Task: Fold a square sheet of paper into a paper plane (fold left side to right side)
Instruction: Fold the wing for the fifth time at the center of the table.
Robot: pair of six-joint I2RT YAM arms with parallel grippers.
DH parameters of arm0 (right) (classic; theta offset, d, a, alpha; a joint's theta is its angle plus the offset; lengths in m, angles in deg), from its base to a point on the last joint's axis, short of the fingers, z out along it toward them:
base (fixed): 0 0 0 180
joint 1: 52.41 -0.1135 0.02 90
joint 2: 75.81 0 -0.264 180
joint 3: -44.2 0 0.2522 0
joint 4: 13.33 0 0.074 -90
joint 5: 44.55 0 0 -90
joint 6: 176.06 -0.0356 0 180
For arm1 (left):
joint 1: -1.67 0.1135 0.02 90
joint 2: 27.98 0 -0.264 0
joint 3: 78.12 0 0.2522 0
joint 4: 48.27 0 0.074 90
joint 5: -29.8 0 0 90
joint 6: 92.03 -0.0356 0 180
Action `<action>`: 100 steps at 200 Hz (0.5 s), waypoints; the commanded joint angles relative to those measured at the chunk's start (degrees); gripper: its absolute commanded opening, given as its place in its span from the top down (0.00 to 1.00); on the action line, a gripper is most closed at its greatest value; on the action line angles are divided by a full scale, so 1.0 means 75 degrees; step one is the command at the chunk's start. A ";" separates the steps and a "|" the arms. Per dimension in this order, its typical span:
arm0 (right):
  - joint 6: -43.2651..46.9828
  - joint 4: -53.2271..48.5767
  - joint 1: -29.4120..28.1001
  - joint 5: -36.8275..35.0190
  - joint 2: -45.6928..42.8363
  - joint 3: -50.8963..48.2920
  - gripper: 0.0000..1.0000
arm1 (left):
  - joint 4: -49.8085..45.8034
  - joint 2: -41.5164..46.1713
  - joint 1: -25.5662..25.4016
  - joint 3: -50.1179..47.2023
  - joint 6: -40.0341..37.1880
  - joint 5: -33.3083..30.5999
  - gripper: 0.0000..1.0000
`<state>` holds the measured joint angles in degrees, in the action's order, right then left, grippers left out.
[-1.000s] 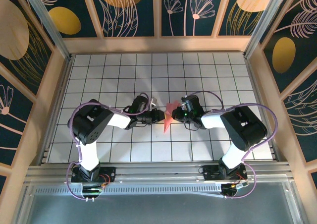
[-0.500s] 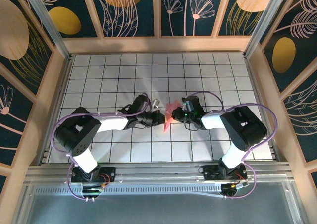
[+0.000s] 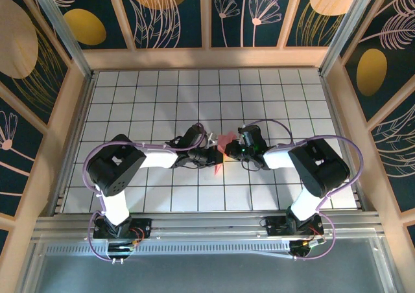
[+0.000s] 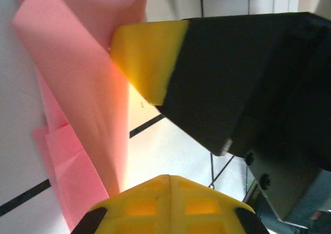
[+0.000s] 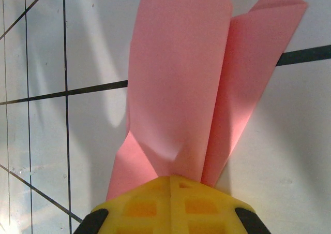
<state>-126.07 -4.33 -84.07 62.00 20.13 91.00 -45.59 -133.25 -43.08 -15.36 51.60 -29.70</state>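
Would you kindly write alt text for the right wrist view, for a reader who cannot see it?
A folded sheet of pink paper fans out from the closed yellow tips of the right gripper, which pinch its near end. Its creased layers overlap, and behind it is a white table with black grid lines.

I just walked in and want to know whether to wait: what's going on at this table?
Two robot arms are partway through folding a paper plane. They meet at the middle of the tiled table with the pink paper between them, already creased into overlapping flaps. The right hand is shut on one end of it, and the left hand is shut and appears to pinch its other side. It is not a finished dart yet.
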 commanded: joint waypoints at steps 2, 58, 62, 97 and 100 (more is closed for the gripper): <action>-0.0013 -0.1277 -0.0079 -0.0110 0.0193 -0.0321 1.00 | -0.0293 -0.0242 0.0023 0.0116 -0.0106 -0.0240 0.99; 0.0029 -0.1382 -0.0091 -0.0133 0.0209 -0.0241 1.00 | -0.0237 -0.0367 0.0025 -0.0109 -0.0127 -0.0331 0.99; 0.0026 -0.1389 -0.0091 -0.0133 0.0215 -0.0236 1.00 | -0.0236 -0.0376 0.0026 -0.0115 -0.0130 -0.0326 0.99; 0.0040 -0.1427 -0.0090 -0.0133 0.0224 -0.0208 1.00 | -0.0187 -0.0451 0.0025 -0.0173 -0.0109 -0.0320 0.99; 0.0038 -0.1429 -0.0091 -0.0133 0.0217 -0.0199 1.00 | -0.0170 -0.0456 0.0025 -0.0186 -0.0112 -0.0308 0.99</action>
<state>-126.03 -4.72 -84.07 62.00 20.13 91.20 -46.37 -135.07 -43.08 -15.52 51.56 -31.80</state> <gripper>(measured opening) 0.051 0.046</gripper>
